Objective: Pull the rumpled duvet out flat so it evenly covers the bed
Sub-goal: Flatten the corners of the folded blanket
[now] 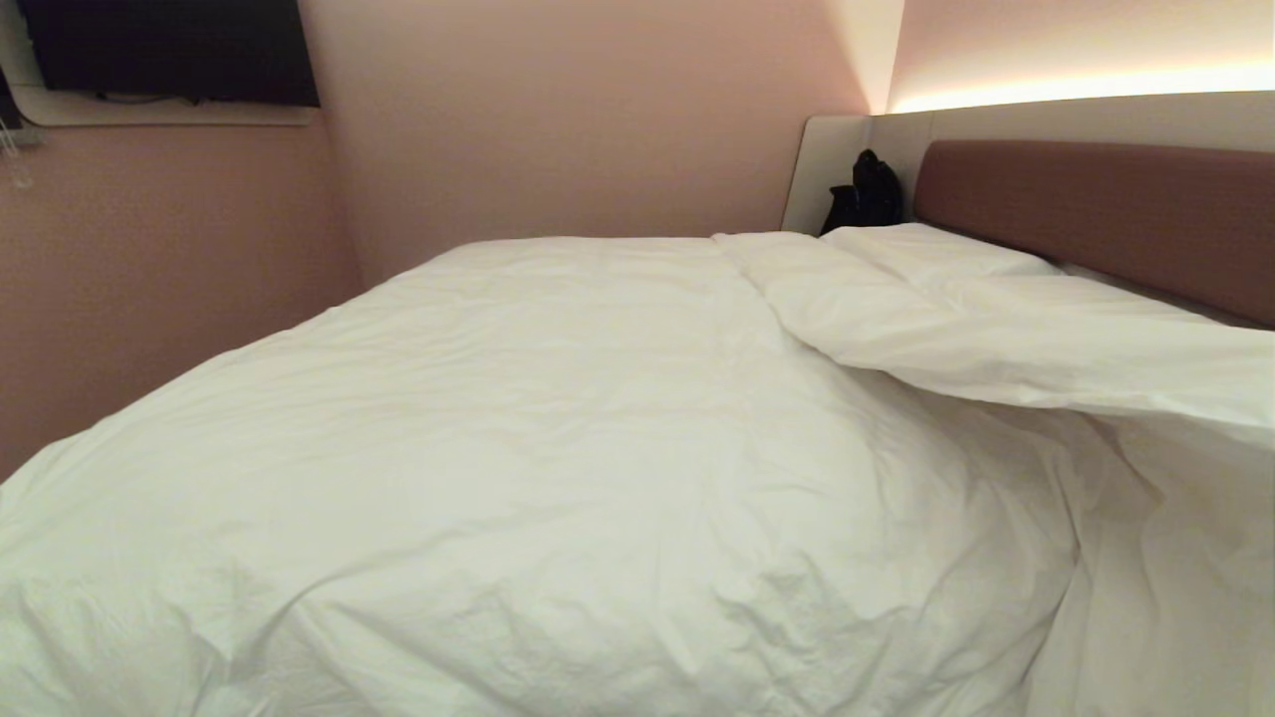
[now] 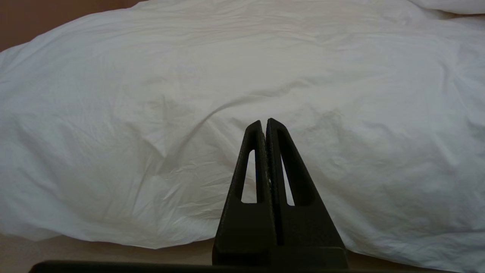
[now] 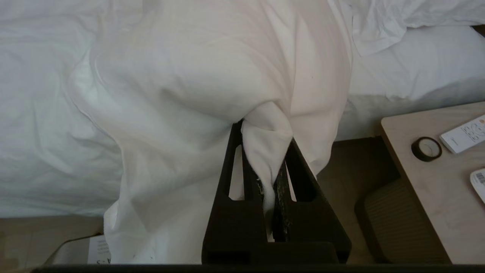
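The white puffy duvet (image 1: 558, 418) lies wrinkled over most of the bed (image 1: 1096, 209). On the headboard side a broad edge of it is raised and stretches off toward the right. In the right wrist view my right gripper (image 3: 265, 132) is shut on a bunched fold of the duvet (image 3: 170, 76), beside the mattress edge (image 3: 409, 72). My left gripper (image 2: 264, 122) is shut with nothing in it, pointing at the duvet (image 2: 189, 94) where it hangs over the bed's side. Neither gripper shows in the head view.
A flat white pillow (image 1: 926, 249) lies by the reddish-brown headboard, with a black bag (image 1: 867, 194) in the far corner. A pale bedside table (image 3: 435, 189) holds a tape roll (image 3: 426, 148) and white printed things. A ribbed stool (image 3: 394, 223) stands below it.
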Motion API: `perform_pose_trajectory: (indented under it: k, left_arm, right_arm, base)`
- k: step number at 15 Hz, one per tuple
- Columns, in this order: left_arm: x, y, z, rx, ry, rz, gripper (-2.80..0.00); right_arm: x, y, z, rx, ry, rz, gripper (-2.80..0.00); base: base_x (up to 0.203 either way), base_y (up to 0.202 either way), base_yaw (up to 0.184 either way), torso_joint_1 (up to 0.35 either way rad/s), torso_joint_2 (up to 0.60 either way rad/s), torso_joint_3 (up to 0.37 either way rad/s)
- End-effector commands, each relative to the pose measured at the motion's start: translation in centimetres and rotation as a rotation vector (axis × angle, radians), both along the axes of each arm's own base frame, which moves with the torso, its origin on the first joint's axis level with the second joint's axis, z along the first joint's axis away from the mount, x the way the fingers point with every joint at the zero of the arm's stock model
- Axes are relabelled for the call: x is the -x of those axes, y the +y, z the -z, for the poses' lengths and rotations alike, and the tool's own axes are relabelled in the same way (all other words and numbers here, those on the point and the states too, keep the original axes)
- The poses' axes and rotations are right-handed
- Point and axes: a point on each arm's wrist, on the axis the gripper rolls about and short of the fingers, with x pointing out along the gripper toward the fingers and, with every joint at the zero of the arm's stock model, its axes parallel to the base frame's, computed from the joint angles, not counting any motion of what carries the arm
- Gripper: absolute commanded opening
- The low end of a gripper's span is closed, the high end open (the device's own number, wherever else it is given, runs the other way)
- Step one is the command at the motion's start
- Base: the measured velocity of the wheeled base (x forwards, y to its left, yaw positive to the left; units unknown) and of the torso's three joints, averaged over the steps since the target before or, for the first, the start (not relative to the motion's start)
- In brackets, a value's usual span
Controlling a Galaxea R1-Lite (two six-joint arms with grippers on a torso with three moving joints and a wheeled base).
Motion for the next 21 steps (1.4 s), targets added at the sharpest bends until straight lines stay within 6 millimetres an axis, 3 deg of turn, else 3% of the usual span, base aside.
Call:
perform_pose_trajectory:
  k: [1,21]
  left_arm:
    - [0.0,0.0,0.0,0.001,0.001,0.0,-2.8]
    - [0.0,0.0,0.0,0.001,0.001,0.0,-2.8]
  right_arm:
    - [1.6,-0.4,0.8,0.004,0.008,0.0,-2.8]
    - [7.3,-1.6,6.5,0.019,0.093,-0.002,-2.8]
  base:
    - [0.0,0.0,0.0,0.0,0.0,0.0]
    - [0.0,0.0,0.0,0.0,0.0,0.0]
